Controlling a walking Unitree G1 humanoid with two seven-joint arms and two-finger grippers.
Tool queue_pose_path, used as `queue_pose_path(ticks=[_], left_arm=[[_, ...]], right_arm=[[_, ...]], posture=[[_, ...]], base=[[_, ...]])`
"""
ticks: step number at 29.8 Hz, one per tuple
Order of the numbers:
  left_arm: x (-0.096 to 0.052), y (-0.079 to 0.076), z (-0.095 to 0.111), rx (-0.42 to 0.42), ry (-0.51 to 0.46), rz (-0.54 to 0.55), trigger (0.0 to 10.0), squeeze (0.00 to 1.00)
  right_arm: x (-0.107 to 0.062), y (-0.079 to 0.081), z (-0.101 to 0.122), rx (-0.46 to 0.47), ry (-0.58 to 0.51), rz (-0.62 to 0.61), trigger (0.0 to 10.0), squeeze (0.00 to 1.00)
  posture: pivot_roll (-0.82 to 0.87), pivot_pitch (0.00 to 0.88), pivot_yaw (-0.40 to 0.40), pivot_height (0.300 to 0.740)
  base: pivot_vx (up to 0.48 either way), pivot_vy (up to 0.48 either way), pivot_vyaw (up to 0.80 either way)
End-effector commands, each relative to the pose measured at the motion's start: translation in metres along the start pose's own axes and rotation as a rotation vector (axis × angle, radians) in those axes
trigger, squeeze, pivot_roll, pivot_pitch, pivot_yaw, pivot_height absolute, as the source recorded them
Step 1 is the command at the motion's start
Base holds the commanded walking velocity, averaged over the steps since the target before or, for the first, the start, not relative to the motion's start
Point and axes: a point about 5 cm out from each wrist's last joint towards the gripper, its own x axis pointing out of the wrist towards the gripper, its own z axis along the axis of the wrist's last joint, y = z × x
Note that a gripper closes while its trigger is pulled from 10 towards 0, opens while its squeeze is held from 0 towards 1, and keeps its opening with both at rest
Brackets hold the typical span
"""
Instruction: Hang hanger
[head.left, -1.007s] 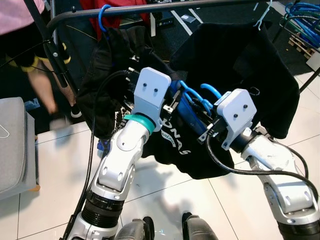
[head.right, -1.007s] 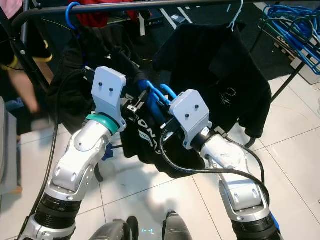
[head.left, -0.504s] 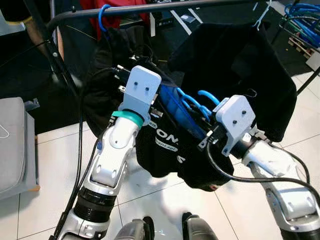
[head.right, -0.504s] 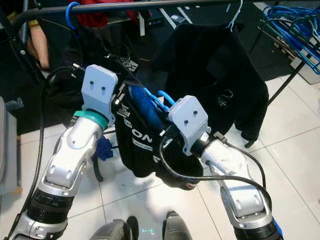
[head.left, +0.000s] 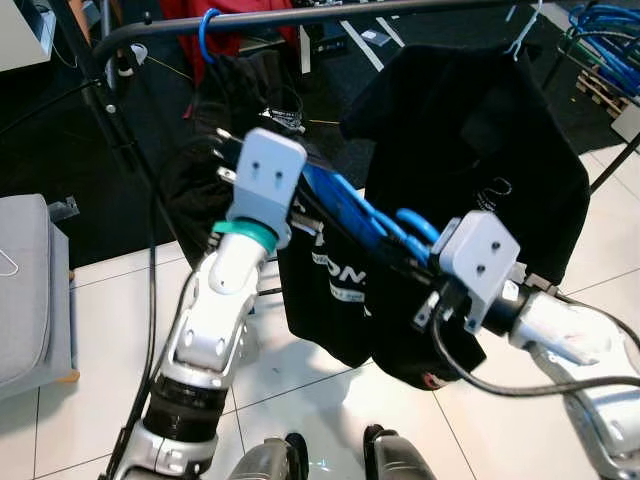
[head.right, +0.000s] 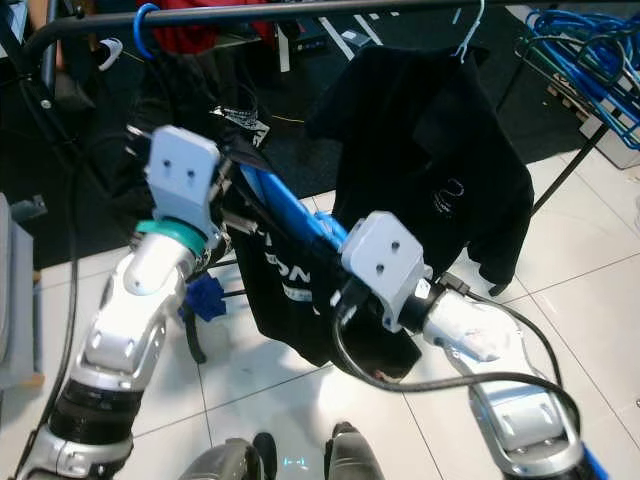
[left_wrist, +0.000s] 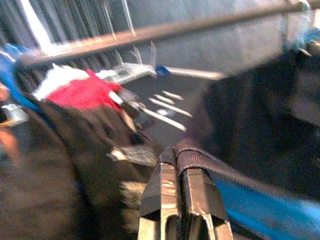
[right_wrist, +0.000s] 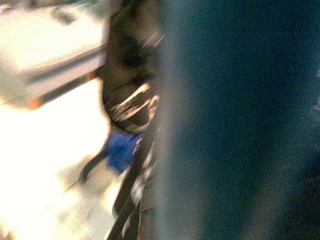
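A blue hanger (head.left: 360, 205) carrying a black printed T-shirt (head.left: 340, 290) hangs slanted between my two arms, below the dark clothes rail (head.left: 330, 14). Its left end is higher. My left gripper (left_wrist: 181, 152) is shut on the shirt's black collar, beside the hanger. My right gripper is hidden behind its white wrist housing (head.left: 480, 262) at the hanger's lower end. The right wrist view is a dark blur.
Another black shirt (head.left: 480, 140) hangs on the rail at right on a white hanger. A dark garment on a blue hook (head.left: 205, 30) hangs at left. A grey cushion (head.left: 25, 290) lies far left, and a heap of blue hangers (head.left: 605, 25) far right. White tiled floor lies below.
My left arm has swung left and stretched out, tilting the hanger and shirt. The right wrist has dropped slightly. The person at the left has walked out of view.
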Motion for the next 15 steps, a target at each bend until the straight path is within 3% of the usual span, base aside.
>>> queue_pose_path(ticks=[1,2,4,6,10,13,14,15], left_arm=[[0.004,0.022,0.001,0.017,-0.026,0.126,0.0,0.00],[0.004,0.022,0.001,0.017,-0.026,0.126,0.0,0.00],[0.011,0.052,0.007,0.079,-0.051,0.270,0.0,0.00],[0.015,0.070,0.008,0.125,-0.048,0.327,0.0,0.00],[0.017,0.071,-0.006,0.185,0.029,0.281,0.0,0.00],[0.017,0.071,-0.006,0.185,0.029,0.281,0.0,0.00],[0.017,0.068,-0.010,0.195,0.051,0.258,0.0,0.00],[0.017,0.068,-0.010,0.195,0.051,0.258,0.0,0.00]], right_arm=[[-0.007,0.008,-0.001,0.002,0.027,0.067,9.1,0.00],[-0.007,0.008,-0.001,0.002,0.027,0.067,9.1,0.00],[-0.017,0.017,-0.001,0.012,0.055,0.103,8.5,0.00],[-0.023,0.023,-0.001,0.026,0.067,0.108,7.9,0.00],[-0.027,0.024,0.006,0.029,0.043,0.091,7.6,0.00],[-0.027,0.024,0.006,0.029,0.043,0.091,7.6,0.00],[-0.028,0.025,0.010,0.027,0.031,0.093,7.0,0.00],[-0.028,0.025,0.010,0.027,0.031,0.093,7.0,0.00]], posture=[[-0.25,0.110,0.086,0.740],[-0.25,0.110,0.086,0.740],[-0.26,0.112,0.093,0.740],[-0.26,0.115,0.096,0.740],[-0.27,0.118,0.106,0.740],[-0.27,0.118,0.106,0.740],[-0.27,0.119,0.110,0.740],[-0.27,0.119,0.110,0.740]], base=[[0.000,0.000,0.00],[0.000,0.000,0.00],[0.000,0.000,0.00],[0.000,0.000,0.00],[0.000,0.000,0.00],[0.000,0.000,0.00],[0.000,0.000,0.00],[0.000,0.000,0.00]])
